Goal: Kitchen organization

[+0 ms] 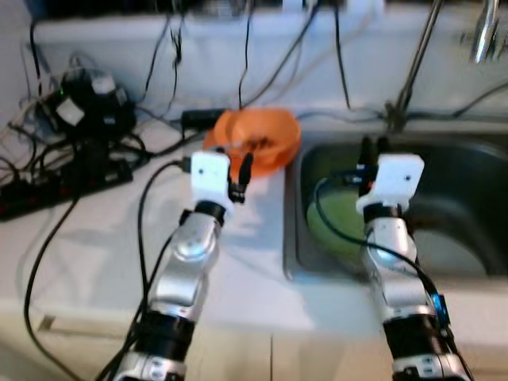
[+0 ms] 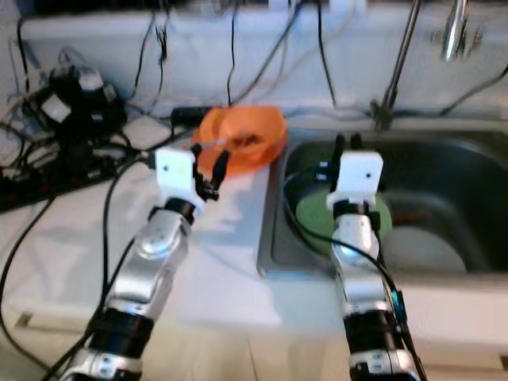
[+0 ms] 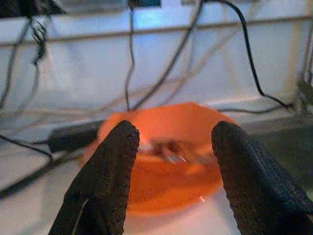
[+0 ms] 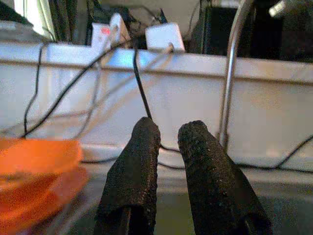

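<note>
On the white worktop [image 1: 95, 246], right at the sink's left rim, sits the orange bowl [image 1: 258, 139] with some dark and pale scraps inside that are too blurred to name; the left tool [image 3: 171, 161] hovers just short of its near rim, its two black fingers [image 3: 110, 171] spread wide and framing the bowl in the left wrist view; nothing is gripped. To the right, the right tool [image 4: 168, 147] hangs over the steel sink [image 1: 468, 182], fingers nearly together and empty, above a green plate [image 1: 333, 218] lying in the basin. The step looks like taking the bowl by its near rim; to do it well the left tool should ease forward, set one finger inside and one outside the wall, and close gently, keeping the bowl level so its contents stay put; the black cables [image 1: 159, 48] behind are best left unsnagged.
</note>
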Tool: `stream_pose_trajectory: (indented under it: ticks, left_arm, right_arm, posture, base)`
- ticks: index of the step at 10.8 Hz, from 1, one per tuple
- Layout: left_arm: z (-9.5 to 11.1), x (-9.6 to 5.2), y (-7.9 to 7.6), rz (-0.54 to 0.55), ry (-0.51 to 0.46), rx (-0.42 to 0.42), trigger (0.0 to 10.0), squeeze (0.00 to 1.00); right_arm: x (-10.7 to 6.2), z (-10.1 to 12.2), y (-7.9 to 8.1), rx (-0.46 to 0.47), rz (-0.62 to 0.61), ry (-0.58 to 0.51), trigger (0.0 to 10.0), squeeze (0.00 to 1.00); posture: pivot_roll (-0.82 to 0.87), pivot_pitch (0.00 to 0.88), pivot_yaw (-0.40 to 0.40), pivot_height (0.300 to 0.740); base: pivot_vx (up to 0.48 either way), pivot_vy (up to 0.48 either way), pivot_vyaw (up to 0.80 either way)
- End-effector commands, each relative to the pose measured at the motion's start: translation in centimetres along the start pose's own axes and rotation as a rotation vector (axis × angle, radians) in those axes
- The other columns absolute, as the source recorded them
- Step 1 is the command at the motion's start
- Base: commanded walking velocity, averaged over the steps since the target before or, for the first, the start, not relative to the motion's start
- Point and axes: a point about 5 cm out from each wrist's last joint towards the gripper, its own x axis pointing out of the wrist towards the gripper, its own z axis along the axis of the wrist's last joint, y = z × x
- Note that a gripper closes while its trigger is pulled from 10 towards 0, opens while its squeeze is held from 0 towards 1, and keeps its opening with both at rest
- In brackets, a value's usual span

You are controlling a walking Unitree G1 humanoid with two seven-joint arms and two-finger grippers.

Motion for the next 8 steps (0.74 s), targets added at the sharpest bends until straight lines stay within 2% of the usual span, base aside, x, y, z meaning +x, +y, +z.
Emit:
stream_pose_trajectory:
  ticks: [1, 2, 4, 8]
  left_arm:
    - [0.0, -0.2, 0.9, 0.026, 0.005, 0.015, 10.0, 0.00]
    - [0.2, -0.2, 0.8, 0.019, -0.006, 0.013, 10.0, 0.00]
    - [0.7, -0.5, 0.4, -0.007, -0.040, -0.015, 10.0, 0.00]
    - [1.6, -0.7, 0.2, -0.091, 0.024, -0.013, 10.0, 0.00]
  right_arm:
    - [0.1, 0.2, 0.8, 0.019, 0.015, -0.003, 10.0, 0.00]
    - [0.1, 0.2, 0.8, 0.020, 0.016, -0.003, 10.0, 0.00]
    - [0.1, 0.2, 0.8, 0.021, 0.018, -0.002, 10.0, 0.00]
    - [0.0, 0.2, 0.9, 0.022, 0.020, 0.002, 10.0, 0.00]
  posture:
    - [0.03, 0.004, 0.074, 0.740]
    - [0.03, 0.004, 0.073, 0.740]
    - [0.03, 0.003, 0.072, 0.740]
    - [0.03, 0.000, 0.072, 0.740]
  base:
    - [0.368, 0.000, 0.00]
    - [0.356, 0.000, 0.00]
    - [0.000, 0.000, 0.00]
    - [0.000, 0.000, 0.00]
